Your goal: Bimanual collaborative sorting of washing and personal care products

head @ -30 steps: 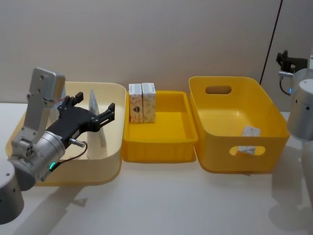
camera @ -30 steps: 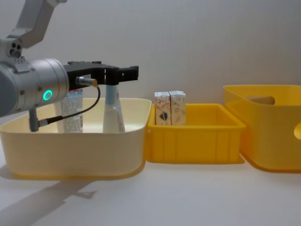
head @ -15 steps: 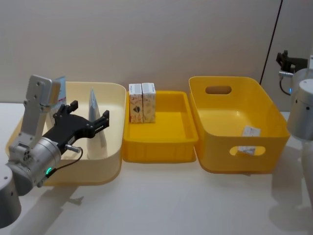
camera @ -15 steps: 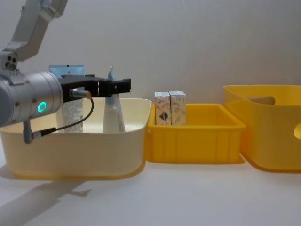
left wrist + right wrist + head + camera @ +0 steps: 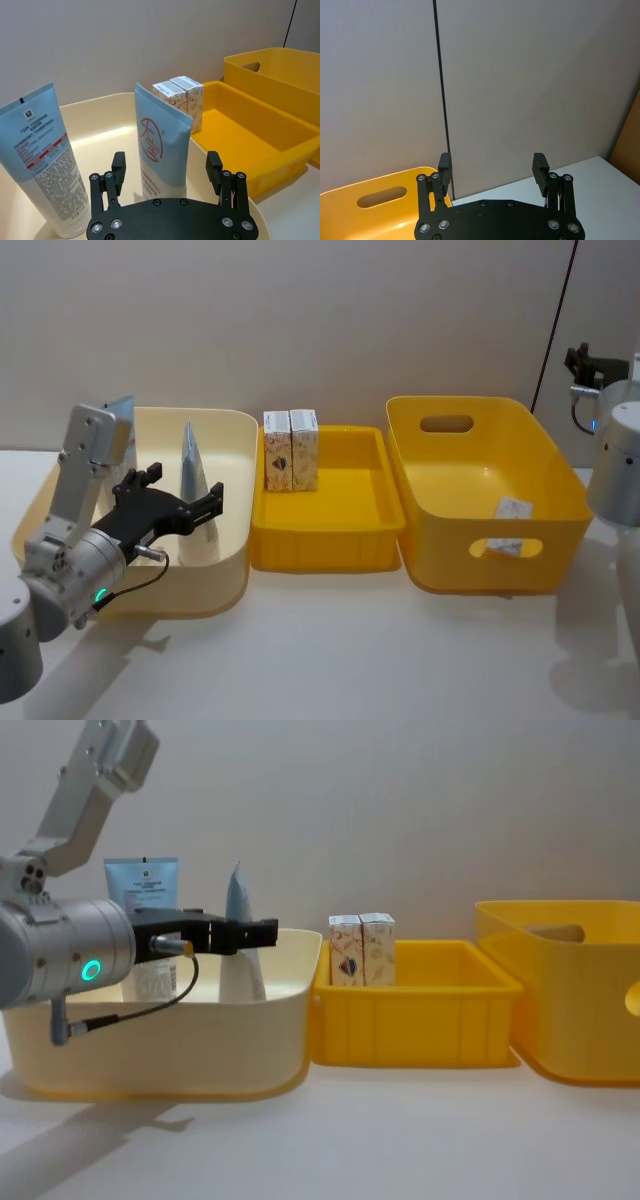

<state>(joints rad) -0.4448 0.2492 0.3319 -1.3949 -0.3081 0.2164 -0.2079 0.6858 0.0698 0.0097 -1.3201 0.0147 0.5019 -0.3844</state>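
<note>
Two light-blue squeeze tubes stand upright in the cream bin (image 5: 236, 540). My left gripper (image 5: 166, 163) is open inside that bin, its fingers either side of the nearer tube (image 5: 163, 150) without touching it. In the head view the left gripper (image 5: 184, 488) is low in front of this tube (image 5: 192, 455); in the chest view the gripper (image 5: 262, 931) is level with the bin's rim. The second tube (image 5: 46, 155) stands beside it toward the bin's back left. Two cream cartons (image 5: 290, 448) stand side by side in the shallow yellow tray (image 5: 330, 540). My right gripper (image 5: 492, 166) is open and empty, raised at the far right.
A deep yellow bin (image 5: 470, 565) with handle holes stands right of the tray; a small white printed item (image 5: 512, 508) lies inside it. The three containers touch in a row. The white tabletop (image 5: 330, 650) stretches in front of them. A wall stands close behind.
My left gripper has dropped lower and drawn back toward me, staying open around the nearer tube. The left tube now shows past the arm. The right arm has not moved.
</note>
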